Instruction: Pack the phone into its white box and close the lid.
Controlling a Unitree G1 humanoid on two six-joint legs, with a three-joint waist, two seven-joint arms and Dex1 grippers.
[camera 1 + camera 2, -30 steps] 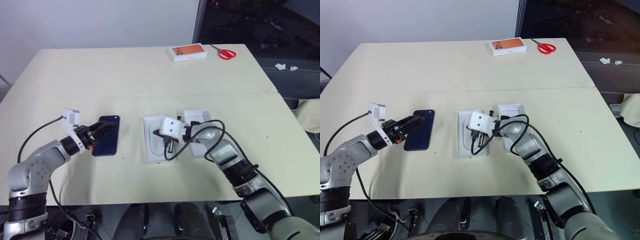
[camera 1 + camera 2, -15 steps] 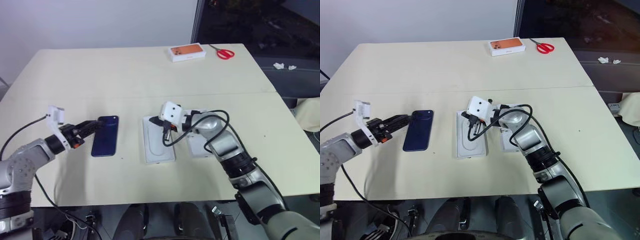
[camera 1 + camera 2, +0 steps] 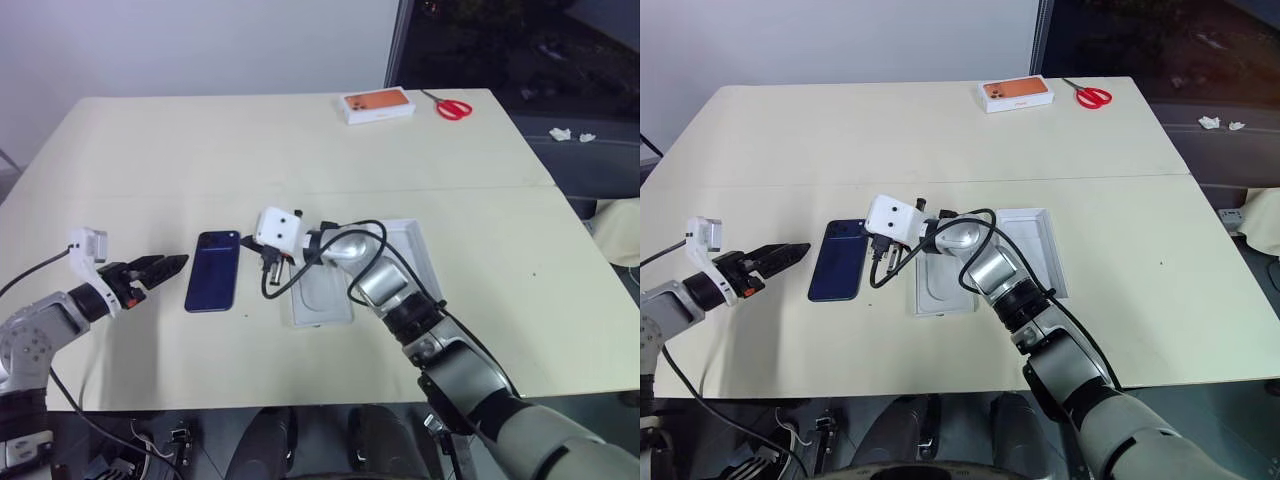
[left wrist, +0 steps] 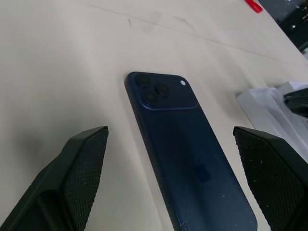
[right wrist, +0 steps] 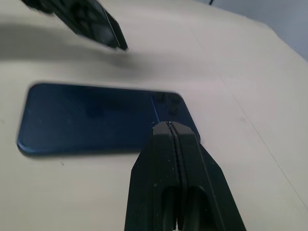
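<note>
While the phone (image 3: pixel 212 271) lies flat, the spread left hand (image 3: pixel 160 267) and pressed-together right hand (image 5: pixel 169 126) flank it.

Cream rectangular table (image 3: pixel 940 140). Slim dark blue smartphone (image 3: pixel 838 260) lies flat, back up, camera cluster at its far end, left of centre toward the near edge. Left gripper (image 3: pixel 780 254), black fingers parted, sits just off the phone's left side, apart from it. Right gripper (image 3: pixel 884 262) hangs just beside the phone's right edge under a white wrist block; contact cannot be told. White flat insert (image 3: pixel 940 290) lies right of the phone, partly under the right arm. Shallow white open carton (image 3: pixel 1035 250) right of that. Far edge: white box with orange top (image 3: pixel 1016 94), red-handled scissors (image 3: pixel 1086 94).
</note>
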